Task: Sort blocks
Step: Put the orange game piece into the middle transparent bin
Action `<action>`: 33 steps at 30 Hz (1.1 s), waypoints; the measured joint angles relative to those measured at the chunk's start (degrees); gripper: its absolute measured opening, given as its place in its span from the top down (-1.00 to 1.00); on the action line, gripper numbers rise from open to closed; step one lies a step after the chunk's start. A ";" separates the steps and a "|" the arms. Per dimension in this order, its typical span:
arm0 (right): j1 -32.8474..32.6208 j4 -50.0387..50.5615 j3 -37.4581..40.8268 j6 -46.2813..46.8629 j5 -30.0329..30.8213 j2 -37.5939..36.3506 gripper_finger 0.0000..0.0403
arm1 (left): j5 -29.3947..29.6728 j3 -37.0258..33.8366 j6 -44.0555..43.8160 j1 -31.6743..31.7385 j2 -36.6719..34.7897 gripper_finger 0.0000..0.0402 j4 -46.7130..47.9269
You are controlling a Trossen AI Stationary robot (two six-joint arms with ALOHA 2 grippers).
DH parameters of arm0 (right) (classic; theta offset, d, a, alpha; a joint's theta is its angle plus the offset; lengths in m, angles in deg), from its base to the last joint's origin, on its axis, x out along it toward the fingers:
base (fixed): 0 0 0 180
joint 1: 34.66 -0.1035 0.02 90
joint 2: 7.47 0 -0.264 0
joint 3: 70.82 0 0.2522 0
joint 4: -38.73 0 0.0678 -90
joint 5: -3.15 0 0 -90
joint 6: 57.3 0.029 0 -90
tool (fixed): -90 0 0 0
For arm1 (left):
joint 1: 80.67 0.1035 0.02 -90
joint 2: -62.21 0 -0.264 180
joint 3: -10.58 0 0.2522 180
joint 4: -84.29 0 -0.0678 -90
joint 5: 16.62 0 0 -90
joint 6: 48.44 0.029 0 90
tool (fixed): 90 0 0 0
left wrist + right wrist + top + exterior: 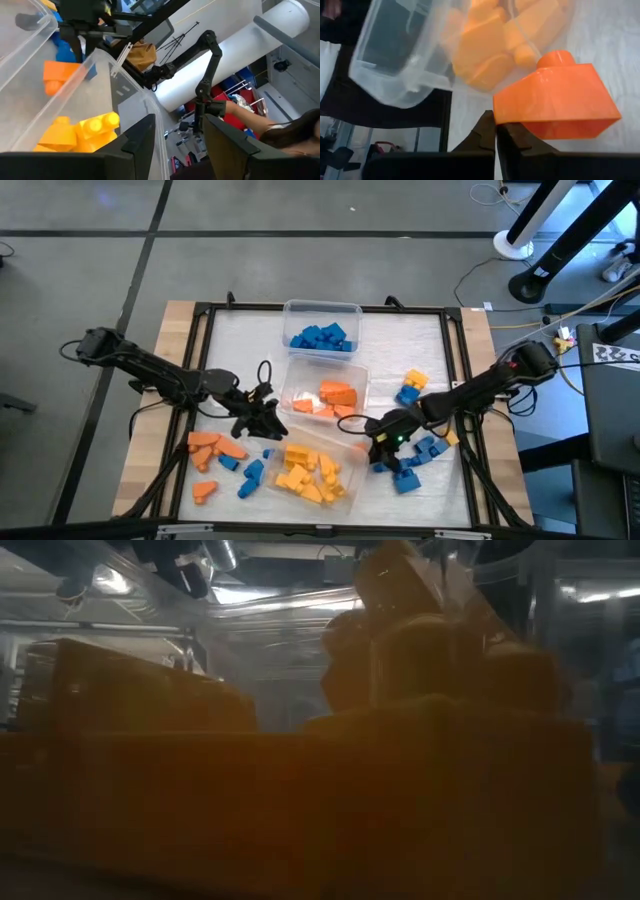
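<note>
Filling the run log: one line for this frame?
task: sort blocks | right gripper: fingers shut on orange block, near orange tub | left gripper: open, empty, beside yellow tub

yellow blocks [300, 800] fill view, blurred | stacked higher right | dim room behind

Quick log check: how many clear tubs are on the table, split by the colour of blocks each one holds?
Far tub, holding blue blocks: 1
Middle tub, holding orange blocks: 1
Near tub, holding yellow blocks: 1
Total: 3 tubs
</note>
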State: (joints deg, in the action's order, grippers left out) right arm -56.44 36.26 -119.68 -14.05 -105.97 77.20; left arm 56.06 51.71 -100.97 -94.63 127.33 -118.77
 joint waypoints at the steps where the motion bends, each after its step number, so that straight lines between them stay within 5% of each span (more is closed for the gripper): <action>1: 0.00 0.48 -0.08 0.02 -0.03 -0.66 0.99 | 0.00 0.00 0.01 0.01 -0.21 0.23 -0.10; 15: 0.04 18.43 -0.16 0.27 1.44 -15.86 0.99 | -0.17 0.00 0.47 0.00 -1.06 0.23 -0.47; 21: 0.04 19.17 -0.16 0.50 2.54 -25.84 0.99 | -6.65 0.00 0.45 0.02 -1.17 0.23 -0.19; 27: 0.04 18.61 -0.16 -2.54 14.71 -33.00 0.99 | -11.46 0.00 0.45 0.02 -2.56 0.23 0.31; 33: 0.04 13.39 -0.18 -8.66 26.71 -32.49 0.97 | -11.77 0.00 -0.50 0.02 -5.16 0.23 0.06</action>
State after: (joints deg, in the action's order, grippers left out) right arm -56.40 49.65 -119.86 -22.71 -79.25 44.71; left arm 44.29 51.71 -101.47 -94.61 122.18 -118.71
